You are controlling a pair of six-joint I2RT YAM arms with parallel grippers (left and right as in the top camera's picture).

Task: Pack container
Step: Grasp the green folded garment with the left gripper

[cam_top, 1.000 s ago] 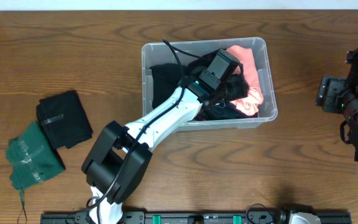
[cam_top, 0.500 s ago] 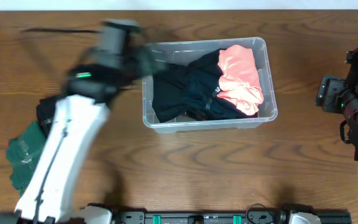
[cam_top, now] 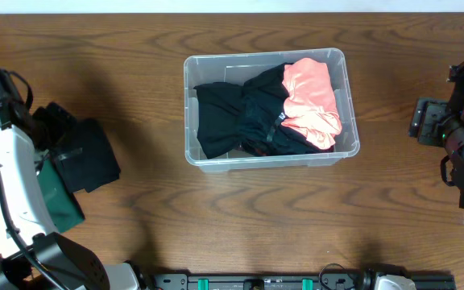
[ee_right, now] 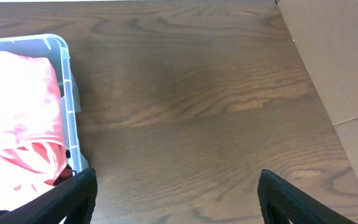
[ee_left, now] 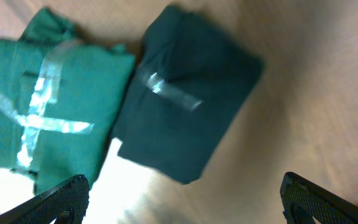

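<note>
Here, packing is being shown half done: 2 garments [cam_top: 248, 121] are being held in the container [ee_right: 67, 93], ahead-left of the parted right gripper [ee_right: 179, 199]; 2 taped bundles [ee_left: 185, 118] are being left unpacked before the parted, empty left gripper [ee_left: 188, 199].

There in your left wrist view, a folded green bundle [ee_left: 48, 118] bound with crossed strips of clear tape lies edge to edge with a folded black bundle [ee_left: 188, 112], which carries one short strip of tape. Both sit flat on the wooden table [cam_top: 216, 217]. Mid-table you've got a coral-pink garment [cam_top: 312, 97] crumpled against a spread black garment [cam_top: 232, 121] and overlapping it, and at the edge of your right wrist view a brown cardboard panel [ee_right: 334, 56] borders the tabletop.
</note>
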